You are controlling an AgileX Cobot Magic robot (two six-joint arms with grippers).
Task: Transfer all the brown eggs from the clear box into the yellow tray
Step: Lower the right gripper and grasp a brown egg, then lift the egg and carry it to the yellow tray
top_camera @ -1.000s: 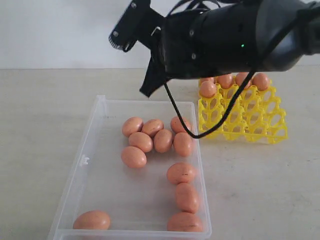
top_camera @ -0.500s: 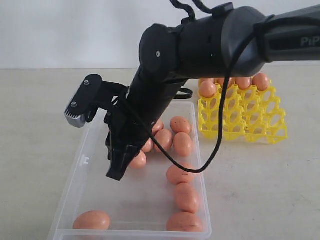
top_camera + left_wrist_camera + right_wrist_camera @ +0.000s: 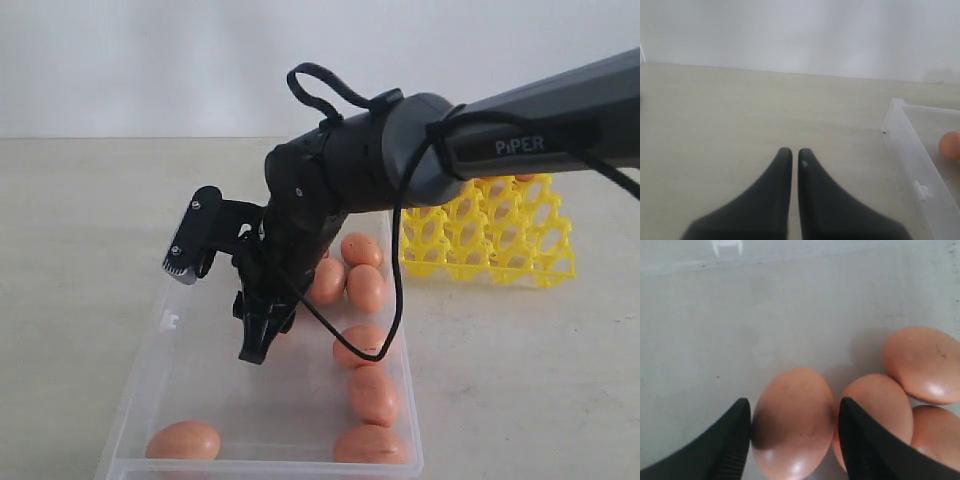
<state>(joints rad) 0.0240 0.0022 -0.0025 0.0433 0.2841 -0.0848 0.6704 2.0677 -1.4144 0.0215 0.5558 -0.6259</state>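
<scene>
Brown eggs (image 3: 366,288): smooth glossy ovals, held in transparent plastic clear box (image 3: 165,300) | yellow tray (image 3: 500,240): open lattice, set beside box | right gripper (image 3: 793,407): ribbed black jaws spread, one egg (image 3: 793,430) straddled | left gripper (image 3: 791,152): tapered jaws closed, nothing gripped

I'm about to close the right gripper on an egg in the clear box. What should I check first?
1. Right gripper jaws open: ok.
2. Target egg between the fingers, one on either side: ok.
3. Finger next to the neighbouring egg clear of it: cannot tell, they look very close.
4. Target egg lying on the clear box floor, nothing on top: ok.
5. Left gripper shut, over the table outside the box: ok.
6. Yellow tray front cups empty: ok.
</scene>
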